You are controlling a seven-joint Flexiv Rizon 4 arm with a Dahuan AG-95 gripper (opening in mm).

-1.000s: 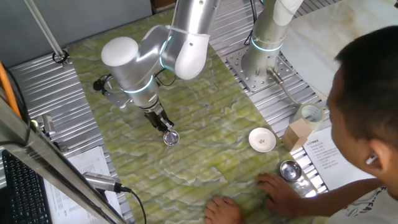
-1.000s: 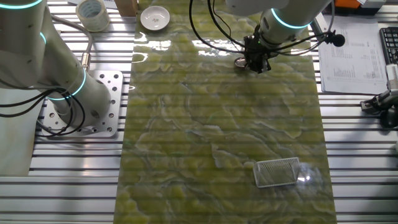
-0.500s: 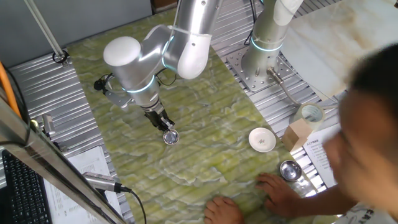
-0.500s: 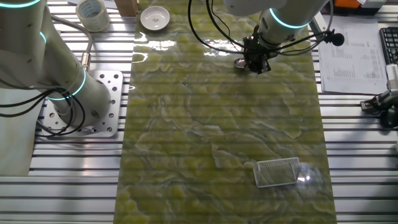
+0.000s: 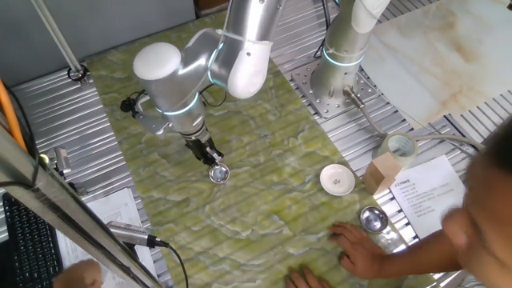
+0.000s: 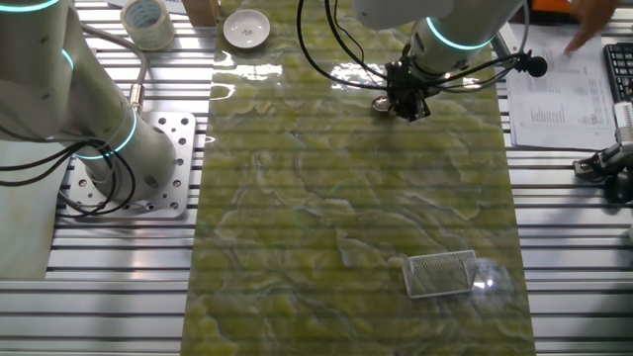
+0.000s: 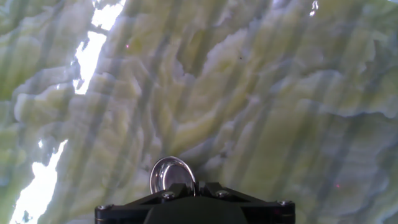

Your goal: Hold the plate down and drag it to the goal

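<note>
Plate (image 5: 219, 173) sits on green bench (image 5: 264, 192), far end from goal (image 6: 441, 273), gripper (image 5: 213, 162) tip right at its rim. Jaw state: closed, fingers together in hand view. Judged light, stiff, slick metal, prob slides easy; press down w/ tip inside rim, not pinch.

We see the plate (image 5: 219, 173), a small round shiny silver dish, lying flat on the green wavy mat. The goal (image 6: 441, 274) is a thin white frame with four sides, lying flat too, well apart from the plate near the mat's other end.
</note>
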